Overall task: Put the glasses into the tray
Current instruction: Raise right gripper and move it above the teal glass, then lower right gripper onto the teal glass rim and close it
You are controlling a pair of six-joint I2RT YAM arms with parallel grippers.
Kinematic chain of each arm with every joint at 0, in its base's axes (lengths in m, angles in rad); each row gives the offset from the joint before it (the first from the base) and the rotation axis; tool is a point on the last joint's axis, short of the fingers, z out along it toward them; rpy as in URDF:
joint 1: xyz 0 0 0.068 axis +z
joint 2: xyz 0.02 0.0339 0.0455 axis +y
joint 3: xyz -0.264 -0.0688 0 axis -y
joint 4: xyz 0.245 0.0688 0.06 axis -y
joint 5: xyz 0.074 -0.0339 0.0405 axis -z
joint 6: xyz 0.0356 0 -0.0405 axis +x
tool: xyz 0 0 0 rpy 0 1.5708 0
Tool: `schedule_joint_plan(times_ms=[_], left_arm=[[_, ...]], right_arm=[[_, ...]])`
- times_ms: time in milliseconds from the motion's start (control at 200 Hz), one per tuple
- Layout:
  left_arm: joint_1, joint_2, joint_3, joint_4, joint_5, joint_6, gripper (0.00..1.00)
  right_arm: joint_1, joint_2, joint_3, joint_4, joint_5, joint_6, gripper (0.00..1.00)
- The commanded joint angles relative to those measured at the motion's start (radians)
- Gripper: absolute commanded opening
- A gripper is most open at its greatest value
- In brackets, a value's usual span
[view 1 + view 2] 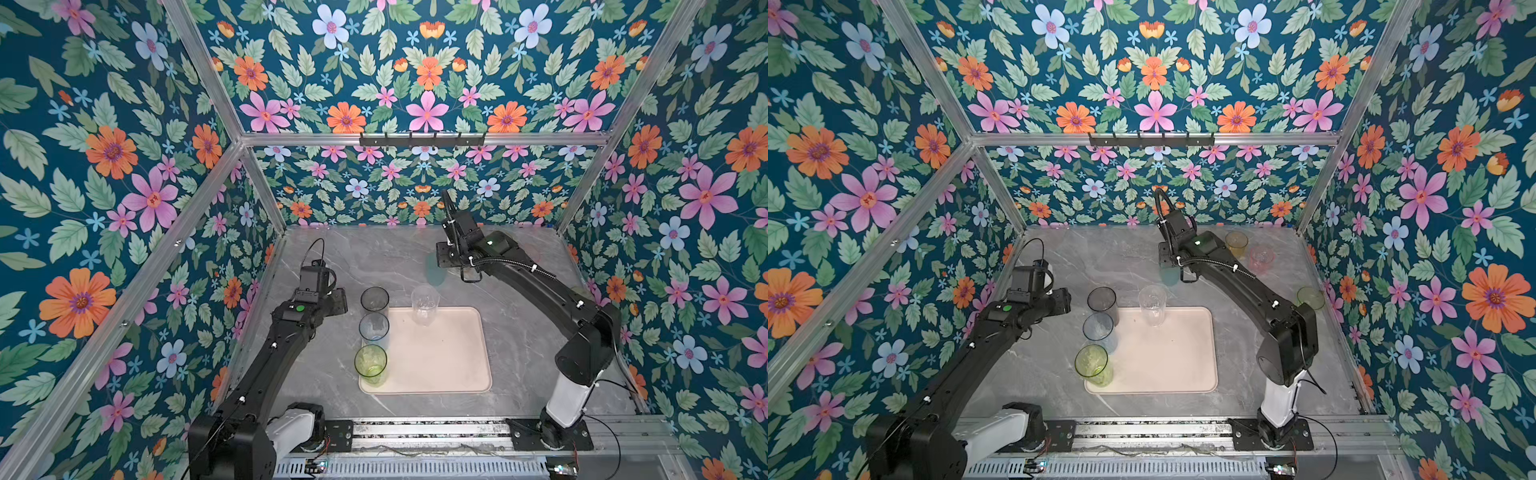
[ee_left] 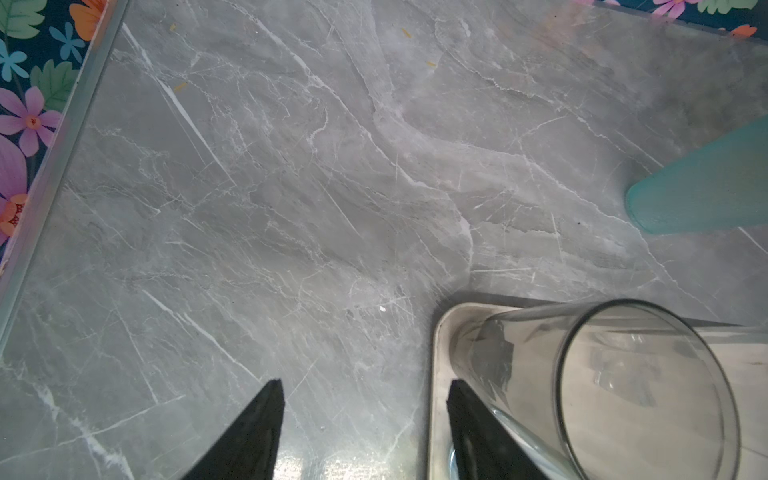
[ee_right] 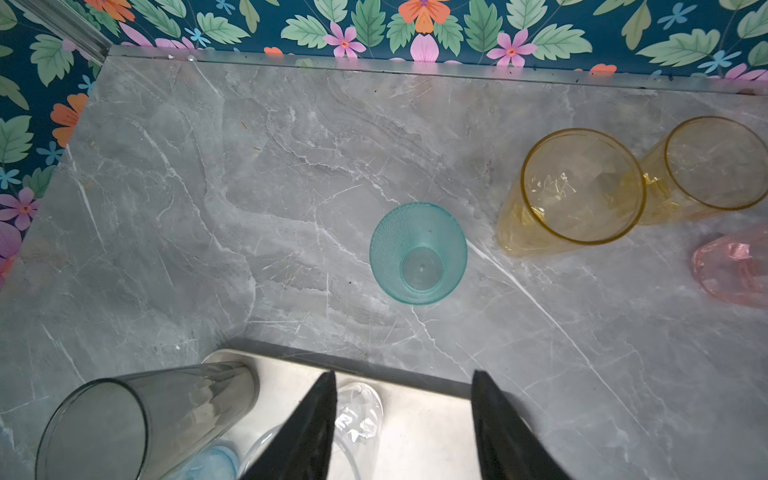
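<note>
The pale pink tray [image 1: 440, 357] lies mid-table. Along its left side stand a smoky grey glass [image 1: 375, 298], a pale blue glass [image 1: 374, 327] and a green glass [image 1: 370, 360]. A clear glass [image 1: 424, 303] stands at its far edge. My left gripper [image 2: 365, 386] is open over bare table just left of the grey glass [image 2: 623, 374], holding nothing. My right gripper [image 3: 403, 374] hangs open above the tray's far edge, with the clear glass [image 3: 359, 411] below it by one finger and not gripped. A teal glass [image 3: 417, 253] stands on the table beyond.
Two amber glasses [image 3: 577, 187] [image 3: 710, 166] and a pink glass [image 3: 731, 266] stand at the back right near the wall. Another green glass [image 1: 1310, 297] sits by the right wall behind my right arm. Aluminium frame rails edge the grey marble table.
</note>
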Motion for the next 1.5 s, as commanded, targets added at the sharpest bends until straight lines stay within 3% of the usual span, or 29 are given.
schedule_joint_plan(times_ms=[0,540,1495], left_arm=[[0.000,-0.004,0.002,-0.003,-0.009,-0.002,0.66],[0.000,-0.001,0.001,-0.005,-0.013,-0.001,0.66],[0.000,-0.004,0.001,-0.005,-0.008,-0.003,0.66]], right_arm=[[-0.009,0.022,0.026,-0.001,-0.007,0.013,0.54],[-0.054,0.159,0.130,-0.042,-0.031,0.055,0.54],[-0.108,0.296,0.135,-0.003,-0.071,0.121,0.52]])
